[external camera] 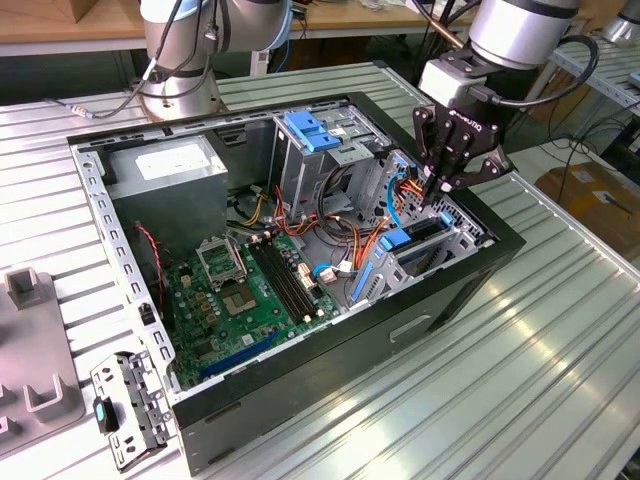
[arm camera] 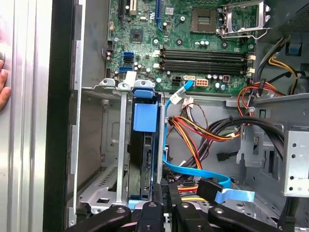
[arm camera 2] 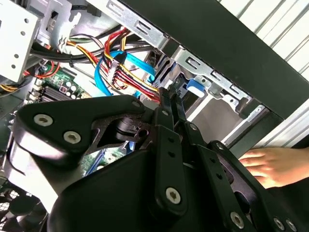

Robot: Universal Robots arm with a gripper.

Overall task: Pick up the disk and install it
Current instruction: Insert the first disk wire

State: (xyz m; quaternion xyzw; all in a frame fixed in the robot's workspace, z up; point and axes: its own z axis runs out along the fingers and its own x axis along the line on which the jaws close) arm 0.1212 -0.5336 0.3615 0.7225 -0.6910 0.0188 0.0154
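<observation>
The gripper hangs inside the open computer case, at about two o'clock in the exterior view, its black fingers closed to a narrow gap – the second wrist view shows the two tips close together just short of a blue tab. Directly beyond the fingertips sits the disk, standing on edge in the drive bay at the case's near corner; its blue end tab faces up and its dark body runs down between the bay's metal rails. In the exterior view the disk lies at about six o'clock from the gripper, close beneath it. It looks slotted into the bay already, though whether it is fully seated cannot be told.

Around the gripper crowd loose wires: a flat blue cable and a bundle of orange and red leads pass just beside the fingers. A person's hand rests on the table a short way from the case wall.

Risks, as I judge them – the closed fingers could snag the blue cable or leads on any sideways move; a push off the tab's centre could jam the carrier crooked in its rails; and the hand nearby is close enough to be struck
</observation>
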